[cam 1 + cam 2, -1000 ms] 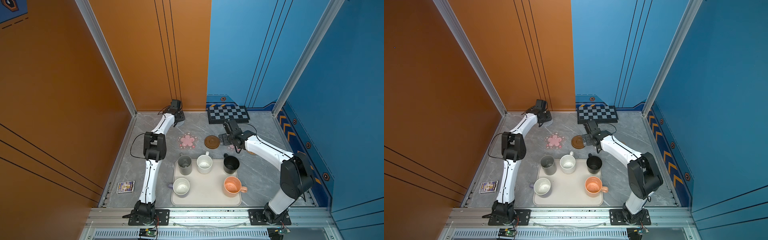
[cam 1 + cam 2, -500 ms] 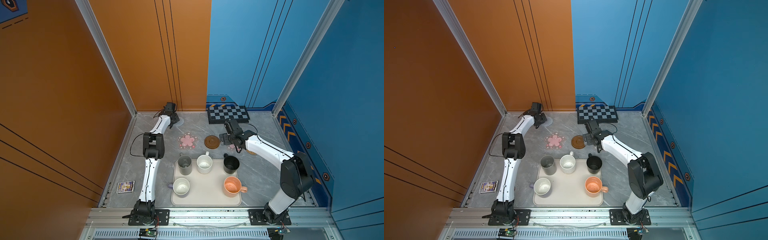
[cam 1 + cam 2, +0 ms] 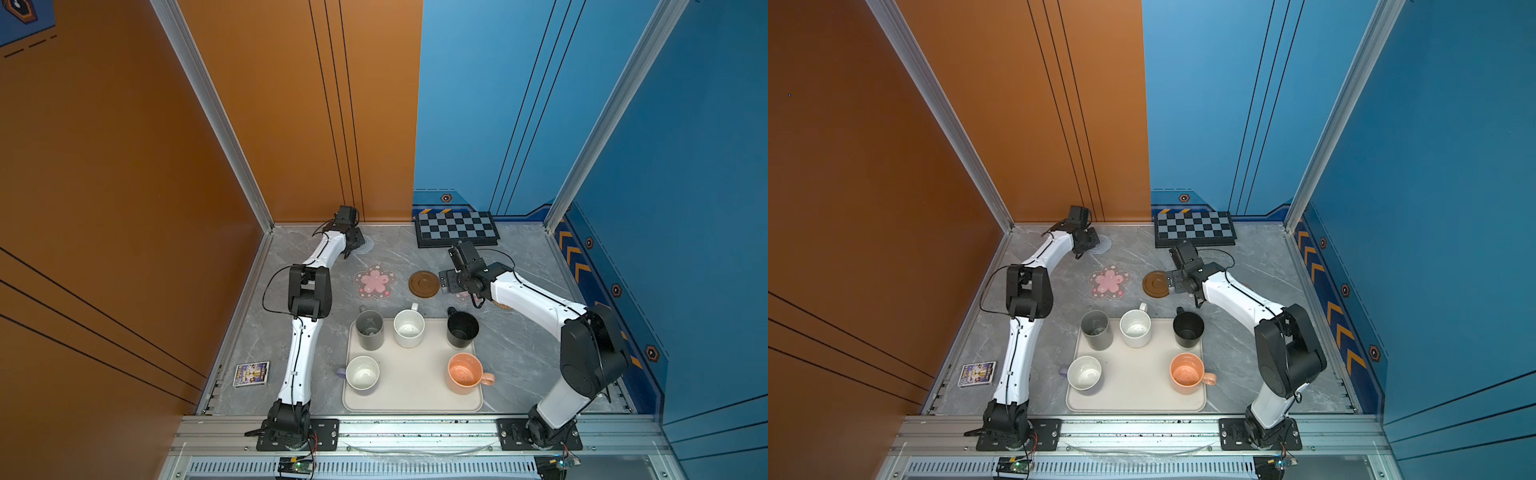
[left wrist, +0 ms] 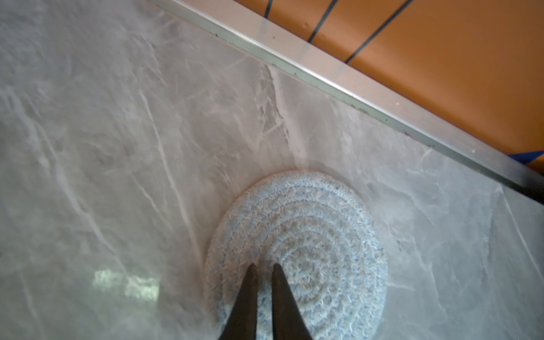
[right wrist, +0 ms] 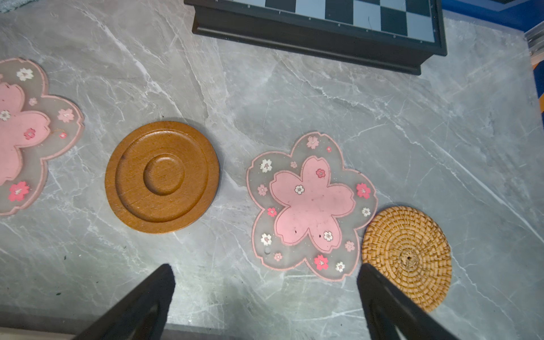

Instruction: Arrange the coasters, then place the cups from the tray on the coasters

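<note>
At the back left lies the grey-blue knitted coaster point(image 3: 366, 246) point(image 4: 318, 235), and my left gripper point(image 3: 356, 245) point(image 4: 264, 266) is shut with its tips pinching the knit. A pink-flower coaster point(image 3: 375, 281), the brown ringed disc point(image 3: 423, 284) point(image 5: 162, 176), a second flower coaster point(image 5: 312, 203) and the rattan coaster point(image 5: 407, 256) lie in a row. My right gripper point(image 3: 446, 282) point(image 5: 266, 268) hangs open and empty above the table beside the second flower. On the cream tray point(image 3: 415, 390) stand the grey point(image 3: 369, 329), white point(image 3: 409, 328), black point(image 3: 461, 329), peach point(image 3: 464, 373) and lavender point(image 3: 362, 372) cups.
A black-and-grey chequered board point(image 3: 457, 228) point(image 5: 323, 17) lies against the back wall. A small picture card point(image 3: 251, 374) sits at the front left. The orange wall and its metal rail point(image 4: 353, 88) run close behind the knitted coaster.
My left gripper's jaws have closed on the knitted coaster after shifting a little at the back wall. The right arm has not moved.
</note>
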Robot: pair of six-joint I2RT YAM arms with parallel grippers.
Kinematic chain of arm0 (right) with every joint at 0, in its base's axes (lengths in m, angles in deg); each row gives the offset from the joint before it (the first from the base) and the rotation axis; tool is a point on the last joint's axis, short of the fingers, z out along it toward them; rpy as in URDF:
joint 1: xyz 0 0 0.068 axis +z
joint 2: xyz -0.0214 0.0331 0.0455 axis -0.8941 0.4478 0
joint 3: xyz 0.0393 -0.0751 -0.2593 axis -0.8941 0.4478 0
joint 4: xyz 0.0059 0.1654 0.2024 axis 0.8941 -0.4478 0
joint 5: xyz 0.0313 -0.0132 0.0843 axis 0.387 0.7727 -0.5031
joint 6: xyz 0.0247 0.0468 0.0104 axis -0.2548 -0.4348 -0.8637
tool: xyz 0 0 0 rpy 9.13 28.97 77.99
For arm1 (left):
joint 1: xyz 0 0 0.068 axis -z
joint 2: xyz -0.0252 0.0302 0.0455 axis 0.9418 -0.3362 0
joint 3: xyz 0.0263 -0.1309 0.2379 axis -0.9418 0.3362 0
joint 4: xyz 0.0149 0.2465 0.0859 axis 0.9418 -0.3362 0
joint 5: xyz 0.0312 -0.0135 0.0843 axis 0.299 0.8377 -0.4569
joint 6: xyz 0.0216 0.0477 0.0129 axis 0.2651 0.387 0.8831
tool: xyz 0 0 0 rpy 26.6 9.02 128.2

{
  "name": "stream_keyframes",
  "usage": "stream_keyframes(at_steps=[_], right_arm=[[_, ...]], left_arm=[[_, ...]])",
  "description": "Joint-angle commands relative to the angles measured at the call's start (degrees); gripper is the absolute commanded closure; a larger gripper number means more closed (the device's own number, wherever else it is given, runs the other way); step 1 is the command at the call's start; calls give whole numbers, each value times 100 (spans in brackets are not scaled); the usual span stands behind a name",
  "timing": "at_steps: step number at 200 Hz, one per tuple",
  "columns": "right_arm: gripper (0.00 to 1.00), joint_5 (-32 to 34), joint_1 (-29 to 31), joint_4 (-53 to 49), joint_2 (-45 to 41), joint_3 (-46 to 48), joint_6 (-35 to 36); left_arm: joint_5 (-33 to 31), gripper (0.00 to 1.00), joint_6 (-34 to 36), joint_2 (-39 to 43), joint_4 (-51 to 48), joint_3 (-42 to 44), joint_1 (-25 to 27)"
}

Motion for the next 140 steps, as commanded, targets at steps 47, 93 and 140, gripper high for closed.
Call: stream_keyframes(at_steps=[47,93,140], right_arm=[[1,0,-32,15,-529,339,-150],[1,-21,-41,10,-721,467,-190],[2,-166,-38,10,-879,528,-274]], left_arm=[[37,87,-103,18,-744,446,320],[9,86,-536,-91,-746,151,235],[879,75,-610,661,-711,-65,58]])
